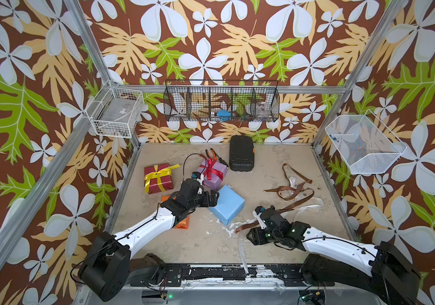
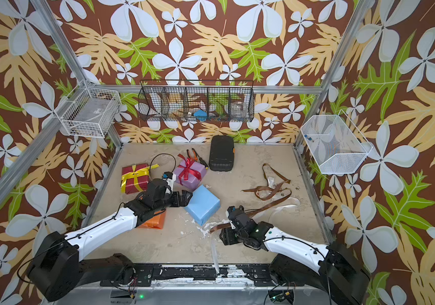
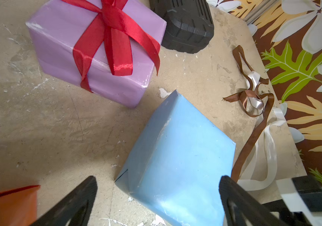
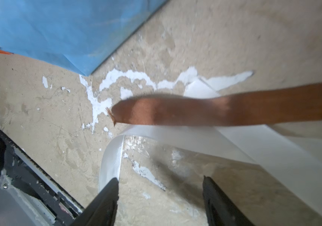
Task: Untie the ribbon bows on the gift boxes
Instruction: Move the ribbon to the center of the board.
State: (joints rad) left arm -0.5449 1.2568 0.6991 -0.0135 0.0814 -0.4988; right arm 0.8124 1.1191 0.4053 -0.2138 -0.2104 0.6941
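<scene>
Left fingers [image 3: 89, 187] spread wide; right fingers [image 4: 109, 195] parted.

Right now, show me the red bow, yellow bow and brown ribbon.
red bow [image 1: 212, 167]: in a top view, its knot
yellow bow [image 1: 159, 173]: in a top view, its knot
brown ribbon [image 4: 175, 111]: right wrist view, near its end

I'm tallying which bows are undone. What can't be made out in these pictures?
Orange box: mostly under the left arm in both top views, cut off by the edge in the left wrist view; any ribbon on it cannot be told.
Brown ribbon: blurred in the right wrist view; lifted or lying flat, unclear.
Black wire basket: contents too small behind the mesh in both top views.
</scene>
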